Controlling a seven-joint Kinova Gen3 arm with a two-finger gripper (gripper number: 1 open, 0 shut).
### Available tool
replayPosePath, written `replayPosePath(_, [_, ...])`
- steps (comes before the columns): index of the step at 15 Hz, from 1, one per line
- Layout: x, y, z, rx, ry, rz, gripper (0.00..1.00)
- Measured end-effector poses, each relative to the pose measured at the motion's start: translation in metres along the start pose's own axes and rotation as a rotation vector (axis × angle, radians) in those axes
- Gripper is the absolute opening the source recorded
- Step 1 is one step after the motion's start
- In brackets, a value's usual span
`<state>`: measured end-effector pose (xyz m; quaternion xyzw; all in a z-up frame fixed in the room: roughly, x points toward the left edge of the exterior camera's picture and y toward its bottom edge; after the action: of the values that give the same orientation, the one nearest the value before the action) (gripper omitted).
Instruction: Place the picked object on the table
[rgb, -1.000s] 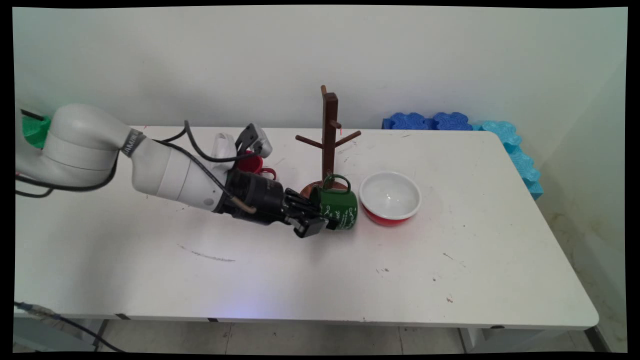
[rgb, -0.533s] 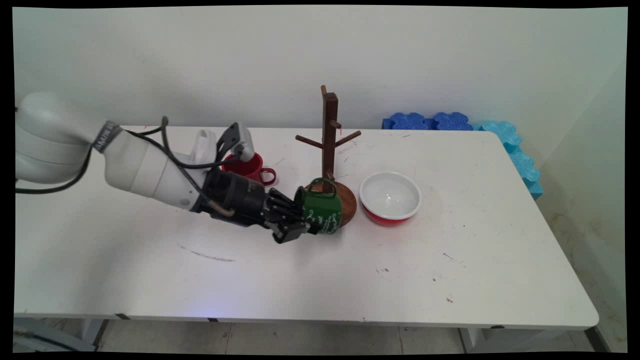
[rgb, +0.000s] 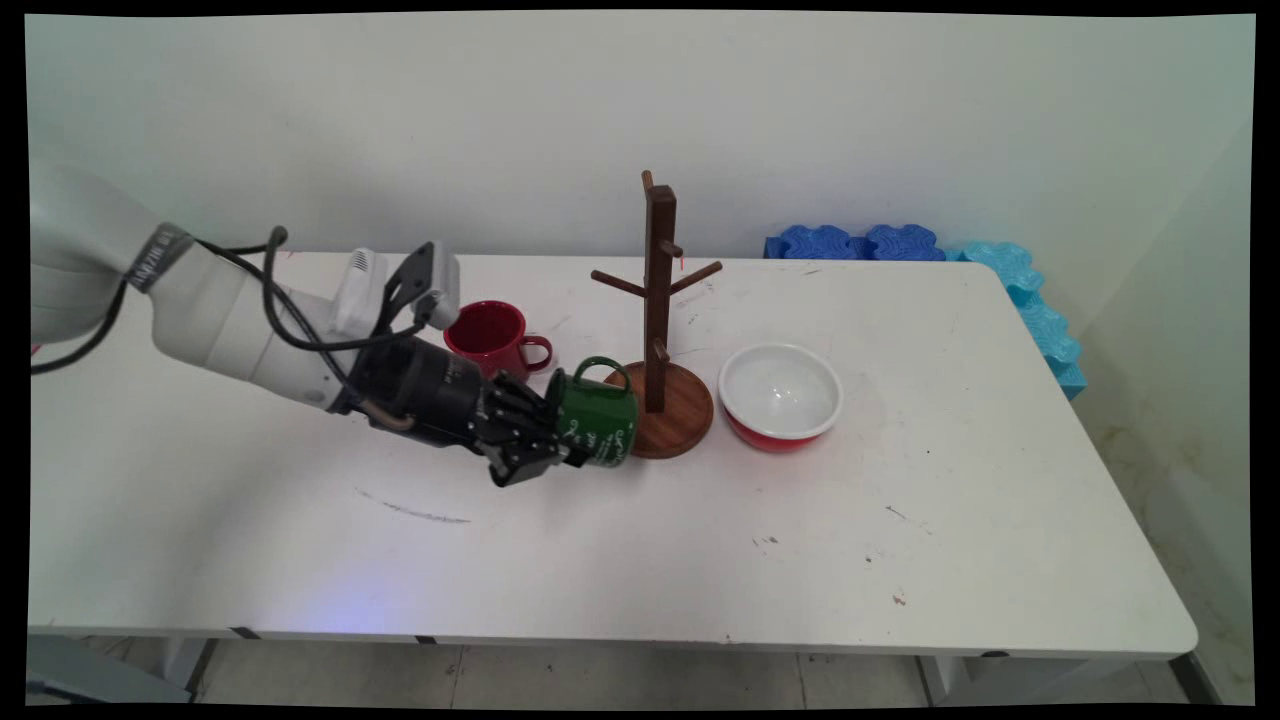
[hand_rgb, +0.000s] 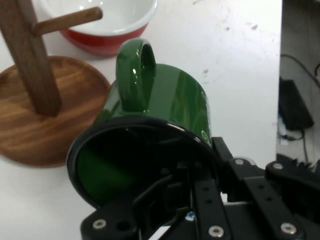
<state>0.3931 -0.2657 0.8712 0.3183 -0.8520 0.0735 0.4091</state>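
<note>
we see a glossy green enamel-like mug (hand_rgb: 165, 100), a grained, satin wooden stand (hand_rgb: 35, 115), a glossy red-and-white bowl (hand_rgb: 100, 25) and a scuffed matt white table (rgb: 600, 560).

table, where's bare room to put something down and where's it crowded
Bare: the table's whole near strip in front of the gripper and green mug, and the right end beyond the bowl. Crowded: the middle, where red mug, green mug, mug tree and bowl sit close together.

White rounded arm (rgb: 230, 320), black cables (rgb: 290, 320) looped along it, black wrist and linkage with silver screws (hand_rgb: 216, 231); grey camera (rgb: 432, 285) mounted above.
</note>
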Motion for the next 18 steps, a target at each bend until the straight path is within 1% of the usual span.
replayPosePath(3, [-0.002, -0.006, -0.008, 0.006, -0.024, 0.048, 0.00])
replayPosePath(9, [-0.004, -0.019, -0.021, 0.028, -0.095, 0.167, 0.00])
replayPosePath(12, [-0.003, -0.024, -0.025, 0.043, -0.142, 0.231, 0.00])
replayPosePath(18, [-0.003, -0.030, -0.031, 0.080, -0.254, 0.352, 0.00])
